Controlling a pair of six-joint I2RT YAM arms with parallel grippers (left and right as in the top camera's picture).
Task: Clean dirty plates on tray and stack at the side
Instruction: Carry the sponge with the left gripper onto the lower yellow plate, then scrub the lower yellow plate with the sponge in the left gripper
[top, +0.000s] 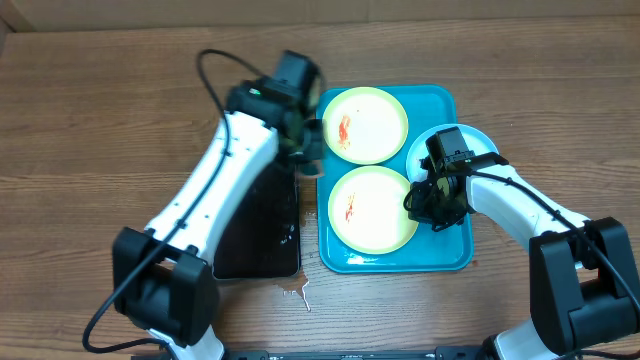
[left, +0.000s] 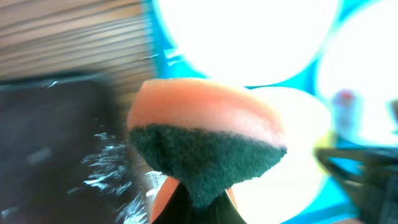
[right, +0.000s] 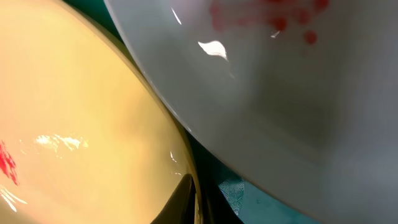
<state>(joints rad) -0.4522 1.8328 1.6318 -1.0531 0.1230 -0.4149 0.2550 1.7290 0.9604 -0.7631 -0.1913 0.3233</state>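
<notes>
The turquoise tray (top: 450, 255) holds three plates with red-orange smears. One yellow-green rimmed plate (top: 365, 125) lies at the back, another (top: 372, 208) at the front. The light-blue rimmed plate (top: 478, 140) lies at the right, partly under my right arm. My left gripper (top: 303, 135) is shut on an orange sponge with a dark green pad (left: 205, 130), held above the tray's left edge (left: 165, 59). My right gripper (top: 430, 203) is at the front plate's right rim. In the right wrist view its fingers (right: 198, 202) close over that rim (right: 81, 124), next to the blue-rimmed plate (right: 298, 93).
A black tray (top: 260, 225) lies left of the turquoise tray, wet inside, and it also shows in the left wrist view (left: 50, 143). A small puddle (top: 296, 291) sits on the wooden table near the front edge.
</notes>
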